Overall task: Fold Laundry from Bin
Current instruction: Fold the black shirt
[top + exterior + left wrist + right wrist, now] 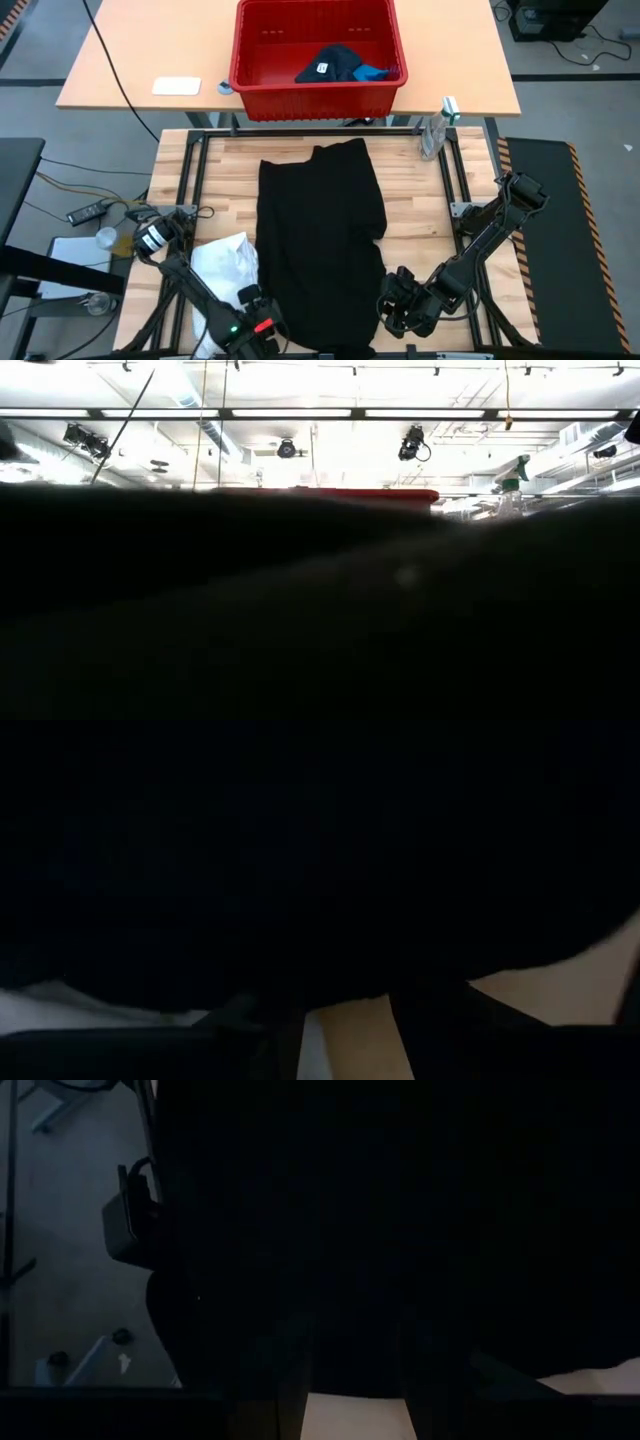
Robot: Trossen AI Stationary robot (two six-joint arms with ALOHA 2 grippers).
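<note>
In the high view the black garment (320, 245) lies spread flat on the wooden table (420, 200), its long axis running from twelve to six o'clock: the narrower far end points at the red bin (318, 85) and the near end reaches the table's front edge. It is a tall, roughly rectangular shape, slightly wider toward six o'clock, with a small bulge on its three o'clock side. The left gripper (262, 325) sits at the garment's near corner toward seven o'clock, and the right gripper (392, 310) sits at the opposite near corner toward five o'clock; both are at the cloth's edge, their fingers partly open, but whether the fabric is between them I cannot tell, since both wrist views are filled with dark cloth. The white garment (228, 262) lies crumpled just beside the black one, at eight o'clock of it and touching its edge. The bin stands on a second, lighter table (120, 70) at twelve o'clock, well apart from the grippers, and holds a dark navy garment (330, 62) with a white tag, with a small bright blue garment (374, 72) just beside it at three o'clock. A spray bottle (436, 128) stands upright near the wooden table's far corner at one o'clock. The low view is mostly blocked by dark cloth.
</note>
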